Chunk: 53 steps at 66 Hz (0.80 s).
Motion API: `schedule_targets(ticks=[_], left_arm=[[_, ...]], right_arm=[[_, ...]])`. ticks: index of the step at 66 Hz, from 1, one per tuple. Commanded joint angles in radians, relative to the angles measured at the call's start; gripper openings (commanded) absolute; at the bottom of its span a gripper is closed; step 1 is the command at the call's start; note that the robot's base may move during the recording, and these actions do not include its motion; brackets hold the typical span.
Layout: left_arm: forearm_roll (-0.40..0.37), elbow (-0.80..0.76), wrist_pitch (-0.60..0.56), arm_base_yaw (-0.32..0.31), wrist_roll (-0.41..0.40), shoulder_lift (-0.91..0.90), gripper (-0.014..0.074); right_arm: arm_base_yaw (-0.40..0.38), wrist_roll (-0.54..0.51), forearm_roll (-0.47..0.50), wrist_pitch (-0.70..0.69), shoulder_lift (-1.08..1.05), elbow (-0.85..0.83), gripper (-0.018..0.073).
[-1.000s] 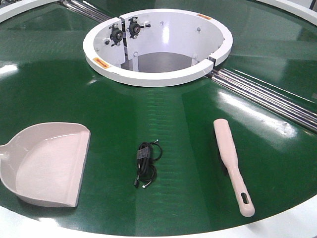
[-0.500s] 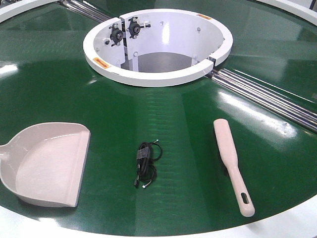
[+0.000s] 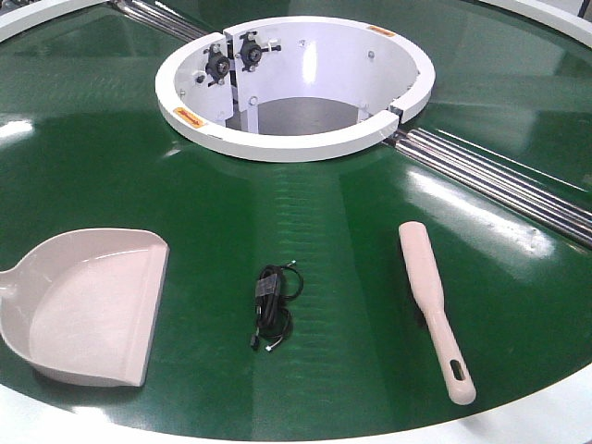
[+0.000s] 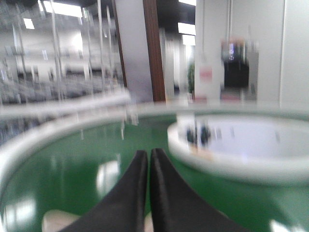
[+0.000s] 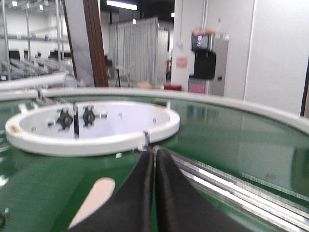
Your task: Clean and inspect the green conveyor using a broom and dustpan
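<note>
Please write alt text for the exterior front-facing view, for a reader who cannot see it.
A dustpan, a small black cable bundle and a broom lie apart, left to right, on the green conveyor. Behind them is its white central ring.

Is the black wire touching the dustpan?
Apart. The front-facing view shows a clear strip of green conveyor between the black wire and the dustpan.

Glossy green conveyor (image 3: 120, 157); matt plastic dustpan (image 3: 88, 310)
</note>
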Motion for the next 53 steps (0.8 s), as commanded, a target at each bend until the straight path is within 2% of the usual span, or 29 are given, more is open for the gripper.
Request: schedule_targets(ticks=[1, 3, 7, 18, 24, 31, 41, 47, 53], left_arm=[[-0.014, -0.006, -0.29, -0.002, -0.016, -0.014, -0.0006], [-0.022, -0.033, -0.304, -0.002, -0.035, -0.013, -0.0006], [-0.019, -0.107, -0.26, -0.002, -0.064, -0.005, -0.0006], [0.111, -0.388, -0.003, -0.002, -0.11, 0.069, -0.0006], [0.126, -0.543, 0.149, -0.002, -0.114, 0.152, -0.0006], [0.119, -0.717, 0.351, -0.002, -0.114, 0.291, -0.0006], [0.06, -0.921, 0.596, -0.002, -0.097, 0.484, 0.0024], [0.001, -0.983, 0.69, -0.003, -0.039, 0.582, 0.0099], [-0.064, -0.988, 0.702, -0.016, -0.003, 0.642, 0.0248]], right_arm=[[-0.003, -0.006, -0.011, -0.112, -0.011, -0.025, -0.0001], [-0.003, -0.007, -0.011, -0.11, -0.011, -0.047, -0.0001], [-0.003, -0.008, -0.011, -0.089, -0.011, -0.112, -0.0001], [-0.003, -0.007, -0.011, 0.095, 0.026, -0.385, -0.0001], [-0.003, -0.005, -0.01, 0.252, 0.109, -0.552, -0.0001], [-0.003, -0.005, -0.01, 0.432, 0.253, -0.738, -0.0001], [-0.003, -0.005, -0.01, 0.658, 0.504, -0.956, 0.0003], [0.0, -0.011, -0.009, 0.704, 0.629, -1.015, 0.0032], [0.029, -0.053, -0.002, 0.692, 0.722, -1.021, 0.013]])
